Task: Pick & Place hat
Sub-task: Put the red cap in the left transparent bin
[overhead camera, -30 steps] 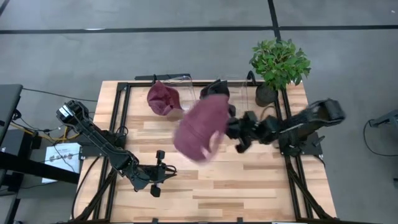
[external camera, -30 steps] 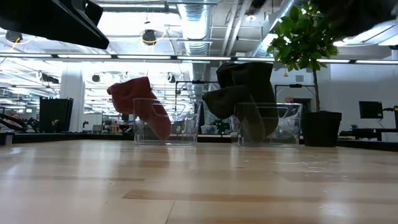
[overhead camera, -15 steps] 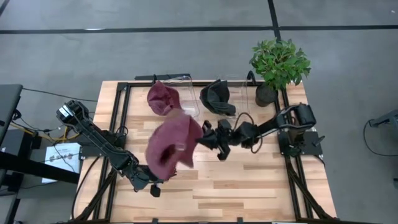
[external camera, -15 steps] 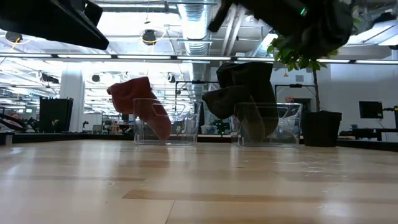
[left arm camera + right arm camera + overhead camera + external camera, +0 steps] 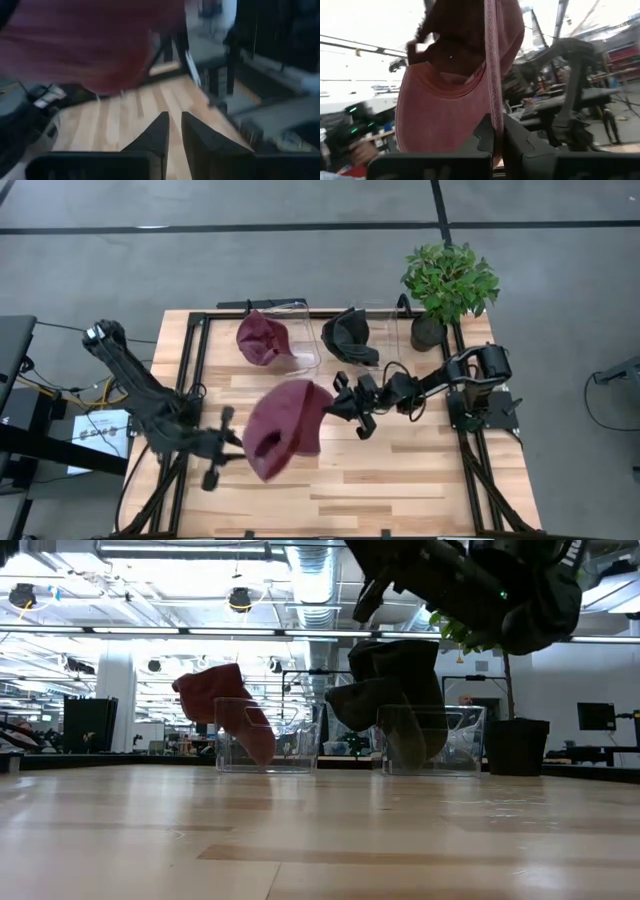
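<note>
So the big light wooden slatted desk (image 5: 400, 480) with the black frame takes up most of the overhead shot. Both dark robot arms are over it: the left arm (image 5: 140, 395) comes in from the left edge, the right arm (image 5: 450, 380) reaches in from the right side toward the middle.

The task's thing, a floppy maroon fabric hat (image 5: 282, 426), is up in the air over the middle of the desk, a bit left of centre, dangling from the right gripper (image 5: 342, 402). Those jaws are pinched closed on the hat's edge; in the right wrist view you can see the cloth (image 5: 455, 95) hanging from between the dark fingers.

The left gripper (image 5: 218, 448) sits just left of the hanging hat, over the near-left part of the desk. Its jaws are nearly together with only a thin slit between them, nothing in them, and the hat (image 5: 90, 45) shows above them in its wrist view.

At the far right corner there's a leafy green potted plant in a dark pot (image 5: 448, 285).

Along the far edge are two clear plastic bins: the left one (image 5: 266, 735) with another dark red hat (image 5: 262, 338) draped over it, the right one (image 5: 432, 740) with a black hat (image 5: 349, 335) draped over it.
</note>
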`<state>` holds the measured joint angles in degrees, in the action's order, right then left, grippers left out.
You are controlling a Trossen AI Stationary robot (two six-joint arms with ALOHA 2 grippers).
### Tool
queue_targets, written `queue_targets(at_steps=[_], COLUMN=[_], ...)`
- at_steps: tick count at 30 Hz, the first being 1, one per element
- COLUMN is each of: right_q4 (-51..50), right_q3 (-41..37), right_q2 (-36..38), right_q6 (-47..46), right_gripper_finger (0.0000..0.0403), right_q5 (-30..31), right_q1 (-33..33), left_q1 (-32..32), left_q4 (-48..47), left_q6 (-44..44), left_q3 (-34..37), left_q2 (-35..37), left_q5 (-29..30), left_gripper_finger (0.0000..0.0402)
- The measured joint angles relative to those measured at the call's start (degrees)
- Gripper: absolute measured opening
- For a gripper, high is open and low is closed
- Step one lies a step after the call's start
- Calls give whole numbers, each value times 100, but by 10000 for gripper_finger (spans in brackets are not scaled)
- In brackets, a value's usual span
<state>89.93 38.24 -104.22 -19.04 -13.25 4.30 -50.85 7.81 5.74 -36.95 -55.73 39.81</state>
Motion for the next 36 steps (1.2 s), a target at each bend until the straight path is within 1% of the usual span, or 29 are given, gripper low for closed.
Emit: queue_targets(at_steps=[2,6,7,10,14,16,23,28,36], right_q4=[17,11,11,-39,-331,-433,-595,-500,-502], right_q3=[0,0,0,0,0,0,-9,-11,-11], right_q2=[0,0,0,0,0,0,0,0,0], right_q6=[111,286,292,299,278,263,259,259,259], right_gripper_finger=[1,1,1,1,1,1,1,1,1], right_q5=[-37,-36,-36,-49,-22,12,137,135,127], right_q1=[56,156,170,109,-57,-131,-182,-164,-138], left_q1=[-4,14,25,29,-20,-22,-17,80,407], left_q4=[-57,-29,20,260,671,843,1182,1160,1134], left_q6=[13,297,357,460,723,866,1029,1006,859], left_q3=[0,0,0,0,0,0,0,-2,-2], left_q2=[380,865,965,1132,1185,1183,1178,978,154], left_q5=[17,477,517,488,296,113,-805,-816,-830], left_gripper_finger=[49,49,49,49,49,49,49,49,49])
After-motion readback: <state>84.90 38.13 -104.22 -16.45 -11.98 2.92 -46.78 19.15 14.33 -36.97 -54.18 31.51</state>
